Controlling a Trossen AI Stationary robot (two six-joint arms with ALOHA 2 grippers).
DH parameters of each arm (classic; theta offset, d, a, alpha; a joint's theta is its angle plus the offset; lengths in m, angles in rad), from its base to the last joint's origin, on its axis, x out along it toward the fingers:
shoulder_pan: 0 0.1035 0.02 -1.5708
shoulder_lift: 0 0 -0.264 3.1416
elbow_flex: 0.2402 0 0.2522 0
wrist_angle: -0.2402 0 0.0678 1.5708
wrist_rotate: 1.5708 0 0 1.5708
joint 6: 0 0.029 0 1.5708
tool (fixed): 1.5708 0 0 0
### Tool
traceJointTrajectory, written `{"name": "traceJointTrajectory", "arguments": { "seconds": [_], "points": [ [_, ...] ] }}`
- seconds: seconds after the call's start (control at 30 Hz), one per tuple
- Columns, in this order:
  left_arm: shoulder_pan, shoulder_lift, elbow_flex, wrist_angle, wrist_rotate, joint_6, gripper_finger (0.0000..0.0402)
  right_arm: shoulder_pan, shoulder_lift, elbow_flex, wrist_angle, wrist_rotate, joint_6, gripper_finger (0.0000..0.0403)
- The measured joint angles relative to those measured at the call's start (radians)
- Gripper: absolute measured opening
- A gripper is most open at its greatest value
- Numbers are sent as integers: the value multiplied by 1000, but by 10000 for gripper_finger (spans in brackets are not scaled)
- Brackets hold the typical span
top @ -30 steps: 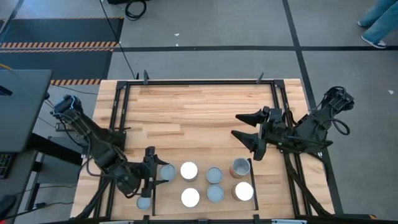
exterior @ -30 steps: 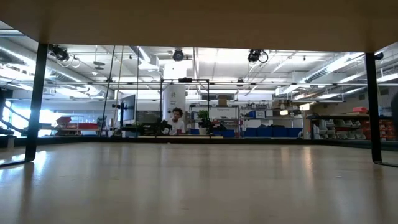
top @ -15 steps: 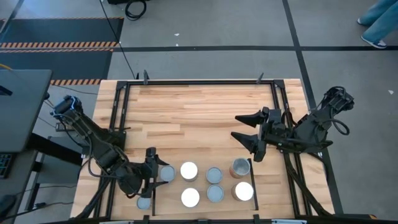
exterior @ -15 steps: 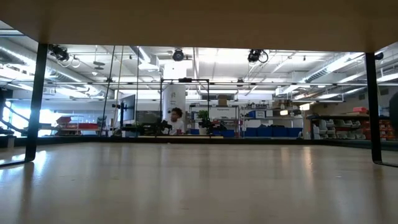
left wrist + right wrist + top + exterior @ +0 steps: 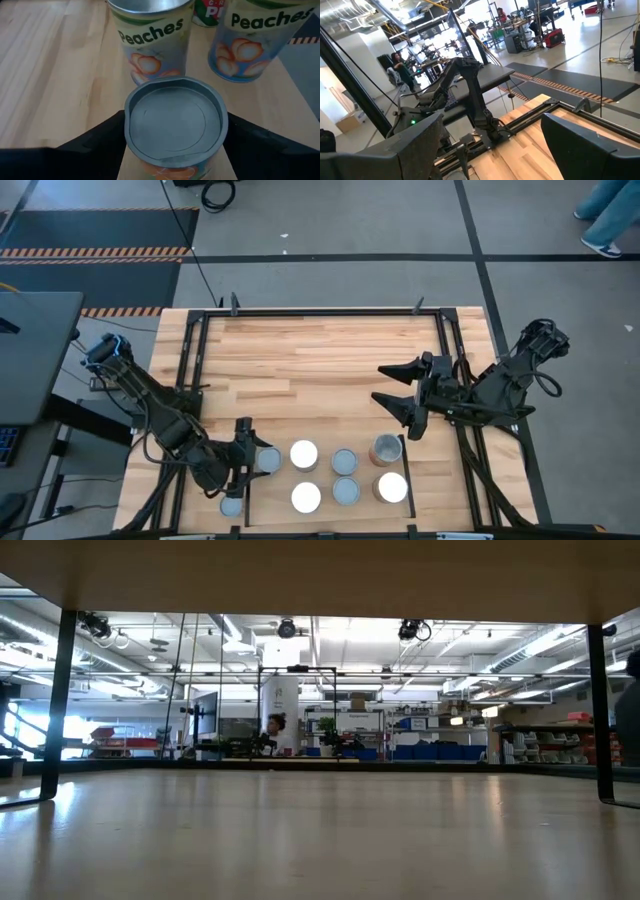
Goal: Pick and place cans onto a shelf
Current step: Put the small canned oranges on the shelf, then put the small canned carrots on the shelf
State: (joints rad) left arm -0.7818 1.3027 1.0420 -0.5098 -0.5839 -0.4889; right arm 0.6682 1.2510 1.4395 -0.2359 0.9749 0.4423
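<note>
Several cans stand upright on the light-wood shelf (image 5: 320, 360) near its front edge: white-topped ones (image 5: 304, 454) (image 5: 305, 497) (image 5: 392, 487) and grey-topped ones (image 5: 344, 461) (image 5: 345, 492). At the row's left end, my left gripper (image 5: 248, 460) (image 5: 175, 120) is part open around a grey-topped peach can (image 5: 266, 459) (image 5: 175, 125). Beyond it stand two more Peaches cans (image 5: 152, 40) (image 5: 255, 40). My right gripper (image 5: 378, 382) (image 5: 492, 135) hangs open and level above the shelf's right half, holding nothing. My left gripper has the peach can between its two fingers (image 5: 100, 142), one on each side of the can's wall (image 5: 129, 145). The fingers slant down from the table's left. The rim hides whether they touch the can. The can stands upright on its base on the shelf.
Black rails (image 5: 195, 360) (image 5: 450, 350) run along the shelf's left and right sides and far edge. One more grey-topped can (image 5: 232, 506) stands at the near left corner. The shelf's far half is bare wood. The low view shows the level below (image 5: 320, 830) with nothing on it.
</note>
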Motion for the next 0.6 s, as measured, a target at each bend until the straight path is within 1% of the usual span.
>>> {"name": "traceJointTrajectory", "arguments": {
  "seconds": [0.07, 0.27, 0.37, 0.6],
  "points": [
    [0, 0, 0, 0, 0, -1, 299, 0, 0, 0, 0, 0, 0, 348],
    [0, 0, 0, 1, 0, 3, 347, 0, 0, 0, -2, 0, 0, 348],
    [0, 0, 0, 2, 0, 3, 354, 0, 0, 0, -4, -1, 0, 348],
    [0, -27, 0, 8, -10, 4, 356, 0, 0, 0, -5, -2, -6, 348]
  ]
}}
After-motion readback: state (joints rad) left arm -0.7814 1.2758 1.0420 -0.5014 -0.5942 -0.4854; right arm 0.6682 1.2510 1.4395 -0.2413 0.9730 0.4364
